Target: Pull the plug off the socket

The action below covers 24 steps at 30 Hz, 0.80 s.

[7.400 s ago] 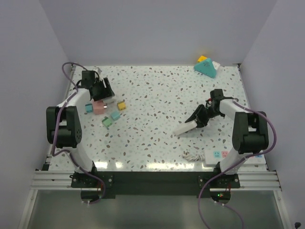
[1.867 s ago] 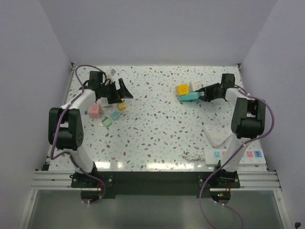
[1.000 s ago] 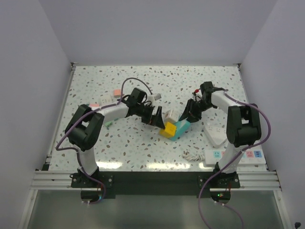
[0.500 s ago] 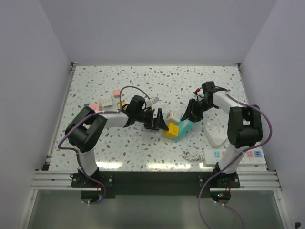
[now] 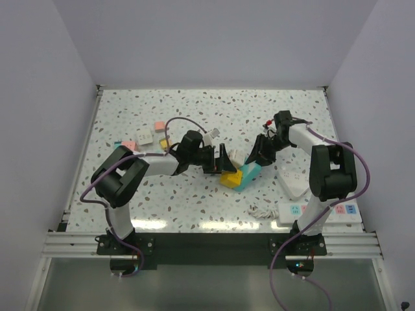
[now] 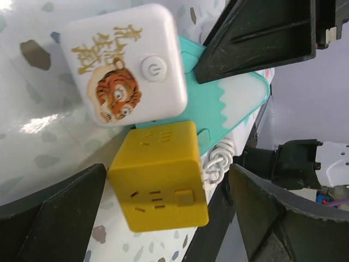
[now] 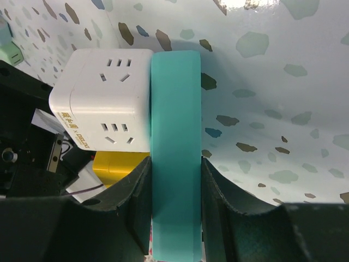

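Note:
A teal socket block (image 5: 249,173) lies at the table's middle with a yellow cube plug (image 5: 229,179) and a white cube plug (image 5: 238,157) stuck on it. My right gripper (image 5: 258,154) is shut on the teal socket's (image 7: 175,136) sides, its fingers (image 7: 131,202) pressed against it. My left gripper (image 5: 222,163) is open, its fingers (image 6: 54,213) either side of the yellow cube (image 6: 161,174) with gaps. The white cube (image 6: 122,65) bears a tiger picture and sits beside the yellow one on the teal socket (image 6: 240,106). It also shows in the right wrist view (image 7: 103,101).
A white power strip (image 5: 292,181) lies right of the socket. A second strip (image 5: 314,210) with coloured sockets and a coiled white cable (image 5: 261,210) lie near the front right. Several small coloured cubes (image 5: 144,135) sit at the left, behind my left arm.
My right gripper carried the teal socket with its cubes from the far right to the middle. My left gripper came over from the left and now straddles the yellow cube.

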Each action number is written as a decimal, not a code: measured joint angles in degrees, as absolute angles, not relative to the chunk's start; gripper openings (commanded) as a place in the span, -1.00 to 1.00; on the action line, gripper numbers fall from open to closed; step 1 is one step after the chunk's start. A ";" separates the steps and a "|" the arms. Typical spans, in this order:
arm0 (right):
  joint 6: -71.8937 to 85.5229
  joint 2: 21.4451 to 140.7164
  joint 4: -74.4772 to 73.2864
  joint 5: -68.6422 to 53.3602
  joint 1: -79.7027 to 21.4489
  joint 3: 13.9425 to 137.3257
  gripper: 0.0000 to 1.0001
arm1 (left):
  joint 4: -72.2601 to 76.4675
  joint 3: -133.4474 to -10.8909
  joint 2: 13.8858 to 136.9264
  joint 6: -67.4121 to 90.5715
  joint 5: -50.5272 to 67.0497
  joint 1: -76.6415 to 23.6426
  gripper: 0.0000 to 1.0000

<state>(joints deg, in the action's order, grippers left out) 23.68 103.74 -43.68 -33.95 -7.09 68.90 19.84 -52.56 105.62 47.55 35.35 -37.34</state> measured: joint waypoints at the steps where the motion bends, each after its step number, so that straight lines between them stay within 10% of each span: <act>1: 23.81 103.74 -43.68 -33.95 -7.09 68.93 -1.00 | 18.96 -53.76 106.08 47.07 35.24 -37.91 1.00; 4: 24.05 103.74 -43.64 -33.98 -7.09 68.90 -1.00 | 16.10 -57.04 107.90 45.08 34.72 -39.48 1.00; 9: 24.56 103.77 -43.00 -34.02 -7.14 68.90 -0.90 | 12.99 -58.00 110.26 42.63 34.96 -40.77 0.43; 14: 24.53 103.85 -42.83 -34.52 -7.14 68.90 -0.05 | 12.47 -58.08 110.48 42.39 35.81 -40.82 -0.23; 19: 23.44 103.88 -42.92 -35.53 -7.40 68.90 0.37 | 12.47 -58.26 110.48 42.17 36.01 -40.97 -0.63; 22: 22.72 104.03 -43.18 -35.55 -8.62 68.90 0.24 | 12.32 -58.43 110.48 42.13 35.99 -41.01 -0.72; 24: 21.61 104.64 -43.31 -35.03 -10.00 68.90 -0.34 | 11.92 -58.65 110.48 41.87 35.99 -41.01 -0.75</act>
<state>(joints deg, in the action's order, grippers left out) 21.61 104.64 -43.31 -35.03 -10.00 68.90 11.92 -58.65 110.48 41.87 35.99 -41.01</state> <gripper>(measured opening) 0.547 0.718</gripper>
